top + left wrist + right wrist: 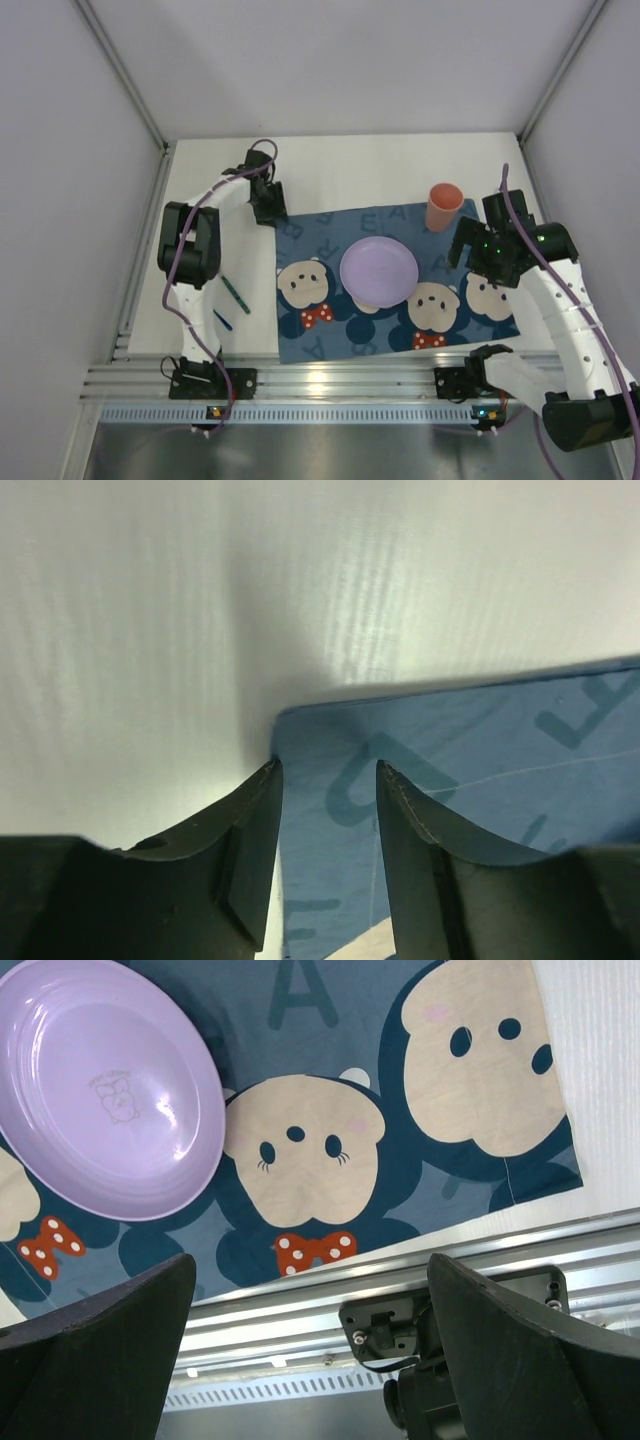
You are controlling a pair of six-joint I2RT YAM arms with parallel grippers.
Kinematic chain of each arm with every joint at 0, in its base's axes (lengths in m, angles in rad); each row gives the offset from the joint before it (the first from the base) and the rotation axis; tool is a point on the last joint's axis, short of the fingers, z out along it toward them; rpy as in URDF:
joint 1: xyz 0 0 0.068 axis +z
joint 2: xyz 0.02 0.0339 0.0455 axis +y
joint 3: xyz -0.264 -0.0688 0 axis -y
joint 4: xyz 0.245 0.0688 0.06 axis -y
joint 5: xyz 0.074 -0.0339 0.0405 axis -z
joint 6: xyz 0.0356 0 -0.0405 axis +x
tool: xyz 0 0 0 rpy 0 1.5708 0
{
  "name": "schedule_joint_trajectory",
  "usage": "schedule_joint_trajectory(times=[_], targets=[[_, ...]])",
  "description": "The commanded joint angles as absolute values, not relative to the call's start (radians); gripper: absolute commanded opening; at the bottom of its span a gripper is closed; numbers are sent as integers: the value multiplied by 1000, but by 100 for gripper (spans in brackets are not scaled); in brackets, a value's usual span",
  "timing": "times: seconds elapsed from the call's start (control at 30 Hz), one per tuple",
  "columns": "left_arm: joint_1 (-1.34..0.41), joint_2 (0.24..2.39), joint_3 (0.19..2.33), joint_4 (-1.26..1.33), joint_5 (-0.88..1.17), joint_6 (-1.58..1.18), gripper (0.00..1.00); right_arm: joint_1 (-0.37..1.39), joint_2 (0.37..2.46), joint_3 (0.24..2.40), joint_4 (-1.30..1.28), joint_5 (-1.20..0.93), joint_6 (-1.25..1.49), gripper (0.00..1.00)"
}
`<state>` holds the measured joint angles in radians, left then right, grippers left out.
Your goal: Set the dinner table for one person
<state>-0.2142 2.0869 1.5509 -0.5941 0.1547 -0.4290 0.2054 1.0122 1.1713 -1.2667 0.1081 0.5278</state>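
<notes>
The white dinner table (350, 165) carries a dark blue placemat (310, 235) printed with cartoon mice. A purple plate (378, 270) sits at the mat's middle and an orange cup (443, 207) stands at its far right corner. My left gripper (268, 210) is low over the mat's far left corner. In the left wrist view the left gripper (328, 765) has its jaws a little apart, with the flat mat corner (480, 770) showing between them. My right gripper (463, 248) hovers over the mat's right part. In the right wrist view it (310, 1260) is wide open and empty, above the mat (380, 1030) and plate (110, 1090).
A green utensil (236, 293) and a blue one (222, 320) lie on the bare table left of the mat. The ribbed aluminium rail (330, 380) runs along the near edge and also shows in the right wrist view (300, 1310). Grey walls enclose the table.
</notes>
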Motion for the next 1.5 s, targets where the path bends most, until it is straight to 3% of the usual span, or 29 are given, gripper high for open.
schedule_joint_trajectory(times=[0.0,0.17,0.4,0.53,0.63,0.67,0.7,0.73,1.03,1.33,1.4,1.47], targets=[[-207,2097,1585,-653,86,-394,47,203,985,1161,-1282,124,548,100],[-207,2030,1554,-652,8,-367,50,204,980,1158,-1285,129,560,100],[-207,2078,1562,-658,76,-353,48,202,986,1146,-1275,126,568,100],[-216,2109,1560,-632,173,-360,39,204,983,1140,-1273,129,572,100],[-230,2141,1594,-643,176,-371,23,203,983,1129,-1267,127,578,100],[-230,2152,1606,-658,172,-379,9,204,982,1126,-1267,124,578,100],[-230,2161,1627,-663,161,-383,3,204,980,1126,-1267,123,580,100],[-229,2169,1638,-669,146,-387,0,204,980,1126,-1266,123,580,100],[-173,2204,1764,-732,78,-416,0,206,965,1120,-1273,130,577,100],[-112,2166,1746,-753,21,-416,0,204,956,1103,-1272,123,568,100],[-110,2148,1740,-755,23,-410,19,204,957,1101,-1269,123,560,100],[-110,2122,1730,-746,29,-400,52,204,965,1103,-1266,118,552,100]])
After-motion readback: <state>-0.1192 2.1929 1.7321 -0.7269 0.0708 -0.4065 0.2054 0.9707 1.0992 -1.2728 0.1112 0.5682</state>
